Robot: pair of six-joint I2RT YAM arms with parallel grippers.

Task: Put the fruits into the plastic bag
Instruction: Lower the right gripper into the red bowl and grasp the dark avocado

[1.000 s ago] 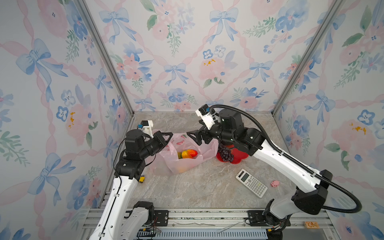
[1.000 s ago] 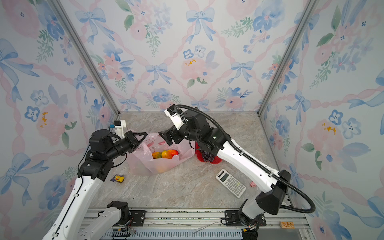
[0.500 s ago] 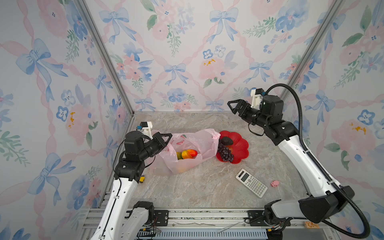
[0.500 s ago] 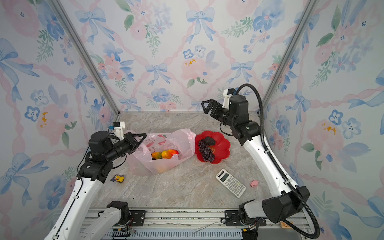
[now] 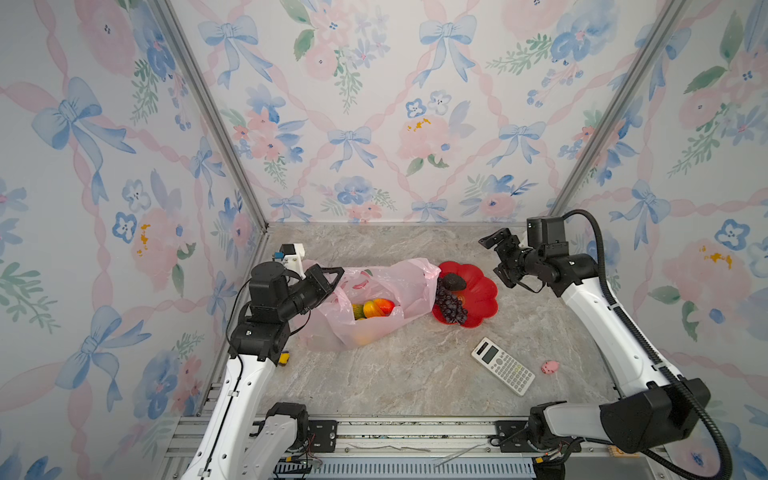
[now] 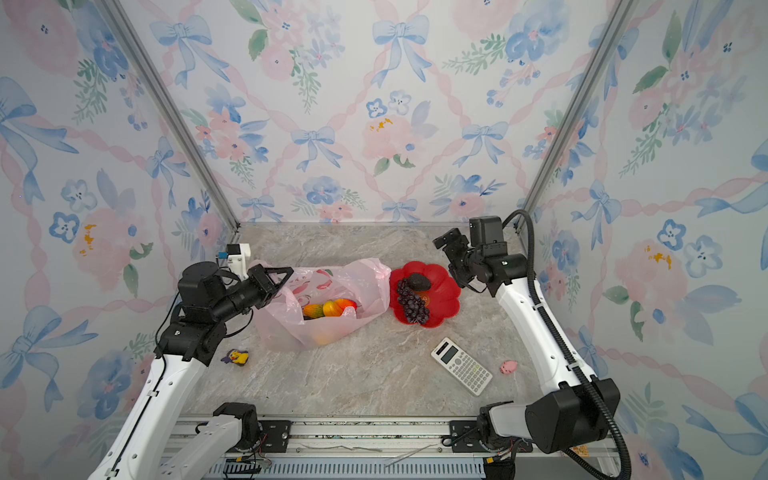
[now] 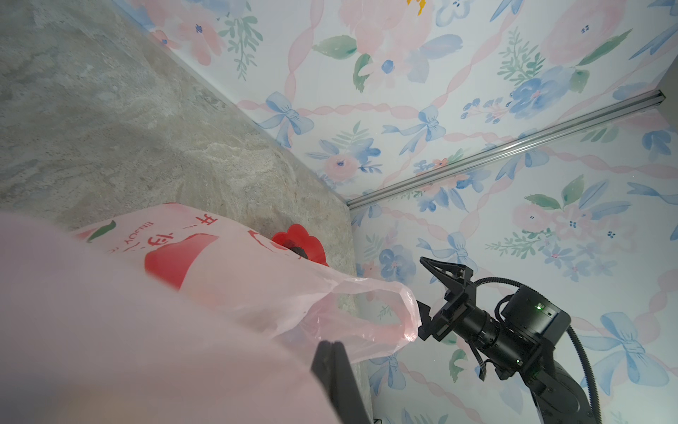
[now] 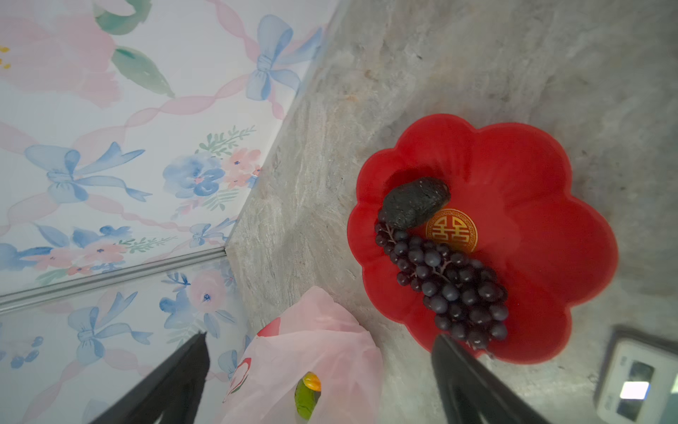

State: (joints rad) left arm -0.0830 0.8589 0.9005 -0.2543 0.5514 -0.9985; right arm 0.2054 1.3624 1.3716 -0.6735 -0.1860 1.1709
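Two fruits, avocado (image 5: pixel 453 281) and grapes (image 5: pixel 451 305), lie on the plate (image 5: pixel 484 291) between bag (image 5: pixel 399 282) and wide-open right gripper (image 5: pixel 495 262), the nearer one, grapes lengthwise toward the front; left gripper (image 5: pixel 332 276) pinches the bag's rim.

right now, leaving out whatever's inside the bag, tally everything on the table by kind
fruits: 2, avocado and grape bunch
red plate: 1
plastic bag: 1
calculator: 1
small toys: 2, pink pig and yellow duck
total: 7
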